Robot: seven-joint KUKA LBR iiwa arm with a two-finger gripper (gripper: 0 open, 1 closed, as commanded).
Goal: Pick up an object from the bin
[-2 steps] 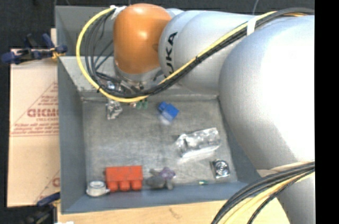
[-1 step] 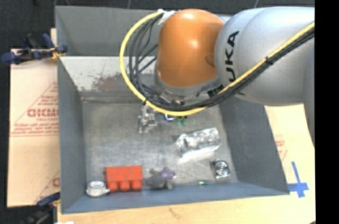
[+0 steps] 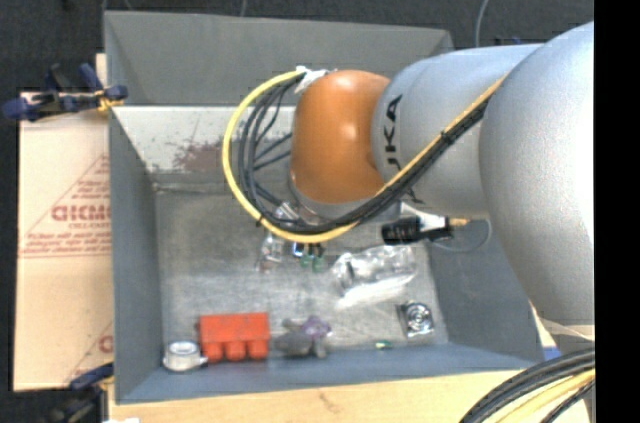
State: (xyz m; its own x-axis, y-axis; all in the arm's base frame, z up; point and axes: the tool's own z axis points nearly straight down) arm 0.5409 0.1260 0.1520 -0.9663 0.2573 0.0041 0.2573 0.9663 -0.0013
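Over mid-bin [image 3: 132,241]: approach stage, pick not yet made, by my reading.
My gripper [image 3: 288,247] sits low under the orange wrist cover [image 3: 335,136]; open or shut, cannot tell. Clear crumpled plastic wrapper [image 3: 375,273] lies near at 4 o'clock, red-orange block [image 3: 233,336] at 7. Next: centre over one, close.

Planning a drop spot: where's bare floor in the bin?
Bare: bin floor at view left, bordered by the gripper and orange block. Crowded: front edge with silver ring and grey-purple piece; right side with clear bag and metal fitting.
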